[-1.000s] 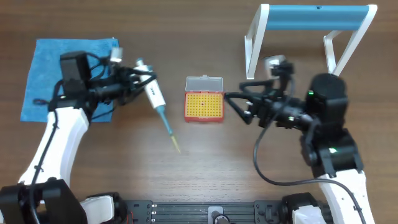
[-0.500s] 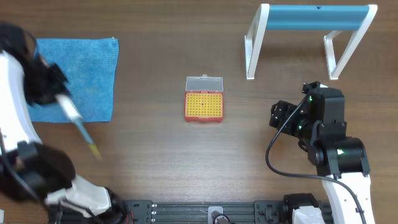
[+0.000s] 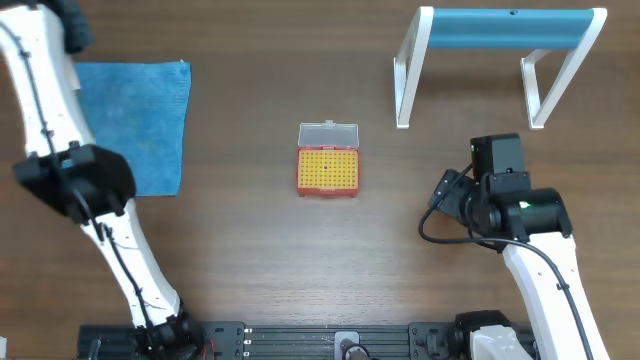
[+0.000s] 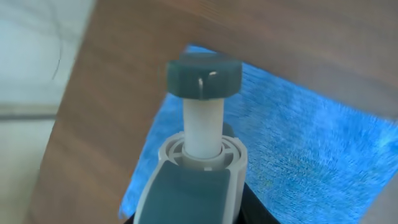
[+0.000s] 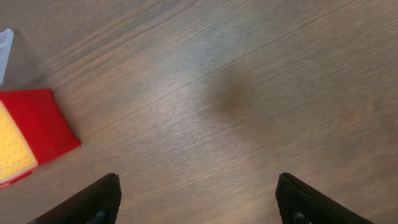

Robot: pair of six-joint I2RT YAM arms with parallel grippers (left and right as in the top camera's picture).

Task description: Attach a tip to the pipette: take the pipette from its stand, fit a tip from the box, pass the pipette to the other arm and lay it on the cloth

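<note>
Far left of the top view, we pick up the left arm (image 3: pixel 45 90), stretched tall up the left edge and running off the upper left corner. Just to its right lies the blue cloth (image 3: pixel 135 120), flat on the tabletop (image 3: pixel 250 270) in the upper left of the frame, its left part hidden behind the arm.

In the left wrist view we get the pipette (image 4: pixel 194 183) right up close. Its grey body sits low in the middle of the frame, with a white stem above it and the dark plunger cap (image 4: pixel 204 70) on top. The left tool (image 4: pixel 193 219) is clamped on the pipette, though we see only a dark sliver of it at the bottom edge. The pipette is held up off the tabletop, and the corner of the cloth spreads behind it across the right half of that frame.

At the centre of the top view we have the tip box (image 3: pixel 328 172), red with a yellow grid of tips. Its clear lid (image 3: pixel 329 133) is folded back toward the top of the frame, well apart from the cloth.

To the right, the right arm (image 3: pixel 530 250) sits folded at middle right. In its wrist view the right tool (image 5: pixel 202 202) has its fingers spread wide apart over bare wood, with the red corner of the tip box at that frame's left edge.

In the upper right of the top view is the stand (image 3: pixel 510 30), white legs under a blue bar.
</note>
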